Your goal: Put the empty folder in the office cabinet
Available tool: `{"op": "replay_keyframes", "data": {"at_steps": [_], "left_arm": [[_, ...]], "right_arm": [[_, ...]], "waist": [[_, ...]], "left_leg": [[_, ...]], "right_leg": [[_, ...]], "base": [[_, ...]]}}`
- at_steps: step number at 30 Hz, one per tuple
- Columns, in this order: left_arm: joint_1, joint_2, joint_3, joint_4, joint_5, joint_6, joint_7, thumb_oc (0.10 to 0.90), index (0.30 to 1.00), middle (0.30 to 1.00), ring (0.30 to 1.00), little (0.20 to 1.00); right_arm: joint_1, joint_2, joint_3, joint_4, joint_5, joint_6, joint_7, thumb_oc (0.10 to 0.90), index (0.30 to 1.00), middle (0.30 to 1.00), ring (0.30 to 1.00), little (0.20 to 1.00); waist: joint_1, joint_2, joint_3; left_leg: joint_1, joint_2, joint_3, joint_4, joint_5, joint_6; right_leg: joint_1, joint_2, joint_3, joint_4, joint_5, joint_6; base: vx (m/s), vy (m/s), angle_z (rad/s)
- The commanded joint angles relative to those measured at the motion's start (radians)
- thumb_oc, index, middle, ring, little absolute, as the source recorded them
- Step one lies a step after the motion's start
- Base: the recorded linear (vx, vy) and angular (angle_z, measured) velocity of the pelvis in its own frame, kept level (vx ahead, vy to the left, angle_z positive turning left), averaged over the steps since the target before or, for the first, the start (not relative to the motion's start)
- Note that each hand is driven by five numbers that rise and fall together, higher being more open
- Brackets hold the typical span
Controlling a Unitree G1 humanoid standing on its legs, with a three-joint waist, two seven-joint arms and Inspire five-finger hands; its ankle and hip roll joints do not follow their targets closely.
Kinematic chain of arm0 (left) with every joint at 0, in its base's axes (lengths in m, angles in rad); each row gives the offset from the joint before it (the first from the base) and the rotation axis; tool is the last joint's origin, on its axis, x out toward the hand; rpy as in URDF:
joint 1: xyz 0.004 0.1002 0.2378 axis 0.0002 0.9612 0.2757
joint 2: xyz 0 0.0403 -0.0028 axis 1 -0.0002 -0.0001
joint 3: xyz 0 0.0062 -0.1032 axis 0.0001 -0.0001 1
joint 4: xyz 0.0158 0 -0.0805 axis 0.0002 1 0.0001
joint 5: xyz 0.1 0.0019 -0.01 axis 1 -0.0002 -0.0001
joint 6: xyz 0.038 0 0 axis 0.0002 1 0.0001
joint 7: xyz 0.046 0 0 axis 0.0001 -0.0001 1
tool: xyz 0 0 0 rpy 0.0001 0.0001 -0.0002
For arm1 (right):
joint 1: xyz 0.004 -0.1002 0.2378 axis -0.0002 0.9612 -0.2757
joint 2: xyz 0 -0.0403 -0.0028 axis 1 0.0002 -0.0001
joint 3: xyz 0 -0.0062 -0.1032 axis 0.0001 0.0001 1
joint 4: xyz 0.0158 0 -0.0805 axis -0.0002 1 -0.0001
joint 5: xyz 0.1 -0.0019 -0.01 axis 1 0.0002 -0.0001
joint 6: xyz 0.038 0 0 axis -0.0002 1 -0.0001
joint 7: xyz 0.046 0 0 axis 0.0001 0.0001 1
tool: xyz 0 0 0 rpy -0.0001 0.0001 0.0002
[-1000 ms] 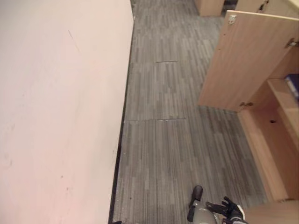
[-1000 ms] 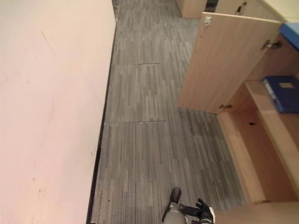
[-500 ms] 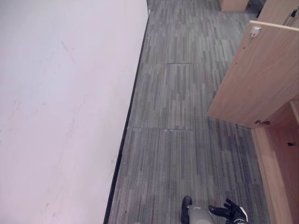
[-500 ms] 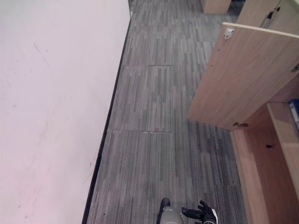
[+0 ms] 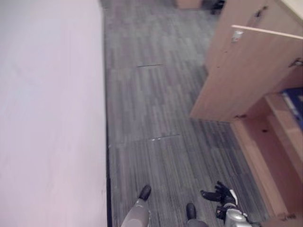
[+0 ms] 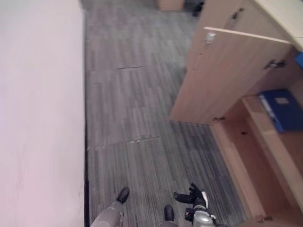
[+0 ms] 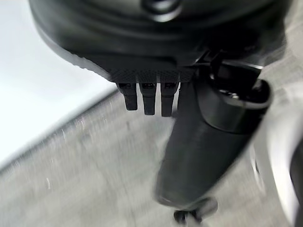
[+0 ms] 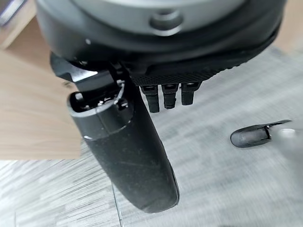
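While my right hand (image 5: pixel 218 195) hangs low at about five o'clock in the head views, its fingers are loose and spread over the grey carpet (image 5: pixel 156 118), and it carries nothing. Seen from its own wrist, the thumb juts forward, the fingertips (image 8: pixel 163 97) hang straight, and carpet and the cabinet's light wood lie beyond them. My left hand (image 7: pixel 147 71) reads the same from its wrist: fingers straight, thumb out, empty, with carpet and a pale wall (image 5: pixel 47 113) past it. I judge both hands hang slack because they have yet to take the blue folder on top of the cabinet.

Further out, at about three o'clock, the light wood office cabinet (image 6: pixel 265 156) stands open, its bare lower shelf nearest me. On the shelf above, toward two o'clock, lies a blue folder (image 6: pixel 279 109), flat and apart from both hands; I take it for another than the task's folder, already in place, though I cannot tell whether it is empty. At one o'clock the cabinet door (image 6: pixel 222 80) is swung wide over the carpet, presumably left so to give access. The wall runs along the nine o'clock side.
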Motion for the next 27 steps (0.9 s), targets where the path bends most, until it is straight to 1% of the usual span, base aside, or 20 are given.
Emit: {"op": "replay_keyframes", "data": {"at_steps": [1, 3, 4, 5, 6, 7, 8, 9, 10, 11, 13, 14, 16, 17, 18, 19, 21, 23, 26, 27], "left_arm": [[-0.128, 0.137, 0.06, -0.12, -0.026, 0.005, -0.055, 0.8, 0.9, 0.9, 0.9, 0.9], [-0.124, 0.107, 0.076, -0.088, -0.052, 0.018, -0.03, 0.8, 0.9, 0.9, 0.9, 0.9], [-0.125, 0.106, 0.076, -0.087, -0.052, 0.017, -0.03, 0.8, 0.9, 0.9, 0.9, 0.9], [-0.125, 0.103, 0.086, -0.071, -0.057, 0.025, -0.029, 0.8, 0.9, 0.9, 0.9, 0.9], [-0.115, 0.093, 0.112, -0.047, -0.063, 0.03, -0.025, 0.8, 0.9, 0.9, 0.9, 0.9], [-0.115, 0.093, 0.112, -0.047, -0.063, 0.029, -0.025, 0.8, 0.9, 0.9, 0.9, 0.9], [-0.113, 0.077, 0.126, -0.015, -0.06, 0.034, -0.022, 0.8, 0.9, 0.9, 0.9, 0.9], [-0.114, 0.077, 0.126, -0.015, -0.06, 0.034, -0.022, 0.8, 0.9, 0.9, 0.9, 0.9], [-0.106, 0.065, 0.138, 0.0, -0.06, 0.036, -0.021, 0.8, 0.9, 0.9, 0.9, 0.9], [-0.108, 0.058, 0.142, 0.007, -0.06, 0.038, -0.023, 0.8, 0.9, 0.9, 0.9, 0.9], [-0.107, 0.048, 0.154, 0.019, -0.059, 0.042, -0.023, 0.8, 0.9, 0.9, 0.9, 0.9], [-0.106, 0.045, 0.162, 0.028, -0.059, 0.044, -0.021, 0.8, 0.9, 0.9, 0.9, 0.9], [-0.106, 0.039, 0.179, 0.041, -0.055, 0.043, -0.015, 0.8, 0.9, 0.9, 0.9, 0.9], [-0.108, 0.034, 0.186, 0.046, -0.053, 0.04, -0.013, 0.8, 0.9, 0.9, 0.9, 0.9], [-0.108, 0.034, 0.186, 0.046, -0.053, 0.04, -0.012, 0.8, 0.9, 0.9, 0.9, 0.9], [-0.11, 0.032, 0.191, 0.053, -0.046, 0.038, -0.011, 0.8, 0.9, 0.9, 0.9, 0.9], [-0.116, 0.029, 0.182, 0.064, -0.031, 0.036, -0.013, 0.8, 0.9, 0.9, 0.9, 0.9], [-0.12, 0.016, 0.167, 0.069, -0.023, 0.037, -0.016, 0.8, 0.9, 0.9, 0.9, 0.9], [-0.135, -0.001, 0.138, 0.064, -0.021, 0.038, -0.019, 0.8, 0.9, 0.9, 0.9, 0.9], [-0.146, -0.008, 0.12, 0.061, -0.02, 0.038, -0.022, 0.8, 0.9, 0.9, 0.9, 0.9]], "right_arm": [[0.005, -0.109, 0.002, -0.083, 0.018, 0.021, 0.065, 0.8, 0.9, 0.9, 0.9, 0.9], [-0.01, -0.097, 0.008, -0.084, -0.033, 0.03, 0.055, 0.8, 0.9, 0.9, 0.9, 0.9], [-0.01, -0.097, 0.008, -0.085, -0.033, 0.031, 0.054, 0.8, 0.9, 0.9, 0.9, 0.9], [-0.008, -0.099, 0.006, -0.091, -0.052, 0.035, 0.051, 0.8, 0.9, 0.9, 0.9, 0.9], [-0.001, -0.1, -0.004, -0.086, -0.075, 0.041, 0.048, 0.8, 0.9, 0.9, 0.9, 0.9], [0.0, -0.1, -0.004, -0.086, -0.075, 0.041, 0.047, 0.8, 0.9, 0.9, 0.9, 0.9], [0.002, -0.099, -0.019, -0.06, -0.085, 0.042, 0.046, 0.8, 0.9, 0.9, 0.9, 0.9], [0.002, -0.099, -0.019, -0.06, -0.085, 0.042, 0.046, 0.8, 0.9, 0.9, 0.9, 0.9], [0.008, -0.099, -0.045, -0.053, -0.067, 0.042, 0.036, 0.8, 0.9, 0.9, 0.9, 0.9], [0.011, -0.101, -0.058, -0.047, -0.06, 0.04, 0.031, 0.8, 0.9, 0.9, 0.9, 0.9], [0.012, -0.106, -0.072, -0.039, -0.052, 0.037, 0.024, 0.8, 0.9, 0.9, 0.9, 0.9], [0.009, -0.107, -0.074, -0.036, -0.053, 0.037, 0.022, 0.8, 0.9, 0.9, 0.9, 0.9], [-0.001, -0.11, -0.078, -0.033, -0.057, 0.043, 0.021, 0.8, 0.9, 0.9, 0.9, 0.9], [-0.004, -0.112, -0.083, -0.03, -0.06, 0.046, 0.019, 0.8, 0.9, 0.9, 0.9, 0.9], [-0.005, -0.113, -0.083, -0.03, -0.06, 0.046, 0.019, 0.8, 0.9, 0.9, 0.9, 0.9], [0.003, -0.116, -0.097, -0.028, -0.058, 0.051, 0.021, 0.8, 0.9, 0.9, 0.9, 0.9], [0.016, -0.123, -0.108, -0.016, -0.056, 0.055, 0.024, 0.8, 0.9, 0.9, 0.9, 0.9], [0.031, -0.133, -0.121, 0.001, -0.052, 0.057, 0.023, 0.8, 0.9, 0.9, 0.9, 0.9], [0.043, -0.15, -0.132, 0.024, -0.041, 0.055, 0.019, 0.8, 0.9, 0.9, 0.9, 0.9], [0.044, -0.157, -0.135, 0.032, -0.031, 0.053, 0.021, 0.8, 0.9, 0.9, 0.9, 0.9]], "waist": [[-0.067, 0.063, -0.066], [-0.067, 0.065, -0.06], [-0.068, 0.064, -0.059], [-0.071, 0.068, -0.059], [-0.077, 0.077, -0.054], [-0.077, 0.076, -0.053], [-0.079, 0.095, -0.051], [-0.079, 0.095, -0.051], [-0.088, 0.102, -0.058], [-0.09, 0.104, -0.063], [-0.093, 0.106, -0.069], [-0.092, 0.109, -0.071], [-0.094, 0.114, -0.073], [-0.099, 0.113, -0.071], [-0.097, 0.114, -0.071], [-0.108, 0.111, -0.069], [-0.122, 0.097, -0.074], [-0.136, 0.097, -0.082], [-0.17, 0.111, -0.086], [-0.186, 0.116, -0.085]], "left_leg": [[0.064, 0.066, 0.065, -0.104, -0.015, 0.022], [0.095, 0.065, 0.129, -0.114, -0.031, 0.041], [0.096, 0.063, 0.128, -0.114, -0.032, 0.041], [0.112, 0.059, 0.156, -0.115, -0.042, 0.05], [0.149, 0.057, 0.212, -0.117, -0.061, 0.069], [0.15, 0.056, 0.213, -0.117, -0.061, 0.07], [0.179, 0.053, 0.26, -0.128, -0.072, 0.082], [0.18, 0.053, 0.26, -0.128, -0.072, 0.082], [0.216, 0.047, 0.312, -0.15, -0.087, 0.078], [0.227, 0.046, 0.34, -0.155, -0.095, 0.073], [0.241, 0.056, 0.388, -0.157, -0.112, 0.061], [0.26, 0.065, 0.403, -0.161, -0.134, 0.052], [0.272, 0.074, 0.437, -0.162, -0.146, 0.04], [0.278, 0.071, 0.464, -0.161, -0.146, 0.036], [0.279, 0.071, 0.467, -0.161, -0.147, 0.036], [0.293, 0.066, 0.472, -0.152, -0.162, 0.031], [0.311, 0.048, 0.468, -0.132, -0.195, 0.028], [0.325, 0.049, 0.462, -0.109, -0.214, 0.021], [0.334, 0.092, 0.46, -0.081, -0.225, -0.002], [0.327, 0.113, 0.457, -0.058, -0.224, -0.013]], "right_leg": [[-0.005, 0.085, -0.027, 0.068, 0.056, 0.012], [-0.069, 0.059, -0.171, 0.173, 0.096, 0.042], [-0.07, 0.057, -0.171, 0.178, 0.093, 0.043], [-0.08, 0.038, -0.246, 0.206, 0.11, 0.05], [-0.096, -0.011, -0.364, 0.258, 0.136, 0.061], [-0.096, -0.012, -0.362, 0.261, 0.135, 0.062], [-0.115, -0.039, -0.446, 0.322, 0.146, 0.059], [-0.116, -0.04, -0.446, 0.322, 0.146, 0.059], [-0.126, -0.077, -0.514, 0.292, 0.145, 0.05], [-0.124, -0.104, -0.562, 0.23, 0.133, 0.029], [-0.131, -0.149, -0.638, 0.113, 0.157, 0.011], [-0.134, -0.17, -0.652, 0.061, 0.165, 0.03], [-0.144, -0.209, -0.68, -0.046, 0.224, 0.051], [-0.161, -0.233, -0.681, -0.083, 0.261, 0.051], [-0.161, -0.232, -0.679, -0.084, 0.262, 0.051], [-0.164, -0.249, -0.653, -0.108, 0.284, 0.063], [-0.14, -0.252, -0.632, -0.136, 0.304, 0.073], [-0.129, -0.247, -0.628, -0.13, 0.308, 0.071], [-0.127, -0.219, -0.623, -0.106, 0.287, 0.053], [-0.128, -0.2, -0.616, -0.101, 0.266, 0.038]], "base": [[0.1, 0.225, -1.71], [0.06, 0.215, -2.15], [0.04, 0.151, -1.83], [0.07, 0.202, -1.06], [0.07, 0.203, -0.99], [0.07, 0.269, -1.44], [0.03, 0.149, -1.37], [0.11, 0.221, -1.27], [0.12, 0.069, -0.87], [0.17, 0.022, -1.14], [0.16, -0.132, -1.03], [0.2, -0.184, -0.95], [0.16, -0.174, -0.97], [0.06, -0.103, -0.79], [0.18, -0.158, -0.67], [0.24, -0.148, -0.42], [0.29, -0.172, -0.18], [0.27, -0.189, -0.07], [0.24, -0.246, 0.02], [0.21, -0.245, -0.14]]}}
